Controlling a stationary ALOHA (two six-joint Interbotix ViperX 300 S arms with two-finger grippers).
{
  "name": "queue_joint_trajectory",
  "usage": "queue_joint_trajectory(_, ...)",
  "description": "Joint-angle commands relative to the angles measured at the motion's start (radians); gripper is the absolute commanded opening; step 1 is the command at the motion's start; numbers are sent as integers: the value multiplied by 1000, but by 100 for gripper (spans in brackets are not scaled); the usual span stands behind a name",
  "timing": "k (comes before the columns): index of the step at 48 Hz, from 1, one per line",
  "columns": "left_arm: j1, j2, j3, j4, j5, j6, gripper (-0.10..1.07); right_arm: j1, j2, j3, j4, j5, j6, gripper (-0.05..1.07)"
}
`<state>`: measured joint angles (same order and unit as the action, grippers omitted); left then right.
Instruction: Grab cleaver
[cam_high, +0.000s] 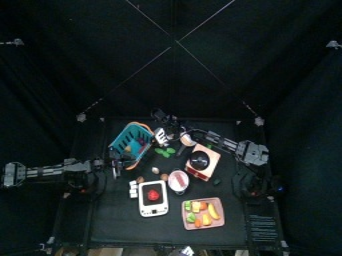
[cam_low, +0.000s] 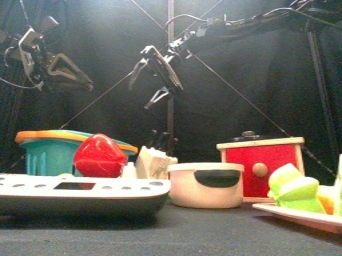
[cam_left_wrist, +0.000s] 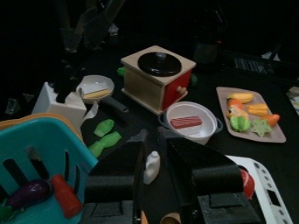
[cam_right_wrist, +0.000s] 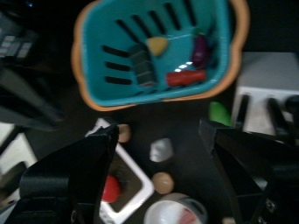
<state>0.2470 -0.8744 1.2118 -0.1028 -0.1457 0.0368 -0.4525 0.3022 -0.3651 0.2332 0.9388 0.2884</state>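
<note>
Up on the black table (cam_high: 114, 222) everything is crowded into the middle, with an arm coming in from each side. The right tool (cam_right_wrist: 160, 131) hangs beside the teal basket (cam_right_wrist: 158, 48) with its jaws spread wide and nothing between them. The left tool (cam_left_wrist: 155, 147) sits on the basket's other side, jaws also apart and empty as far as I can see.

The basket has an orange rim and holds a few toy foods, red, purple and yellow. In front of it sits a white scale (cam_low: 80, 195) with something red (cam_low: 100, 155) on top. Off to the right there's a red box (cam_low: 261, 165) with a wooden top, and nearer the front a board (cam_high: 203, 212) of toy veggies.

The white knife block (cam_left_wrist: 56, 101) stands just beside the basket, between it and the red box, with black handles (cam_left_wrist: 52, 86) sticking up. The cleaver is presumably one of those, but I can't tell which. Neither tool is touching the block.

A white bowl (cam_low: 207, 185) sits between block and box. Smallest bits: green pieces (cam_left_wrist: 105, 131) by the basket and a little white lump (cam_right_wrist: 162, 150) on the table under the right tool.
</note>
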Motion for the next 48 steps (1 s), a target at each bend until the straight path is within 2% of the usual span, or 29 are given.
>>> queue_joint_trajectory(1, 9, 0, -15, 5, -6, 2, 62, 12, 0, -58, -163, 32, 48, 102)
queue_joint_trajectory(5, 11, 0, -14, 6, -6, 2, 62, 31, 23, -66, -225, 32, 61, 102)
queue_joint_trajectory(17, 12, 0, -8, 8, -9, 2, 62, 58, 49, -55, -276, 26, 72, 102)
queue_joint_trajectory(31, 14, 0, -3, 9, -11, 2, 62, 95, 46, -23, -342, 6, 94, 102)
queue_joint_trajectory(48, 21, 0, 5, 8, -11, 2, 62, 98, 15, 17, -407, -40, 124, 102)
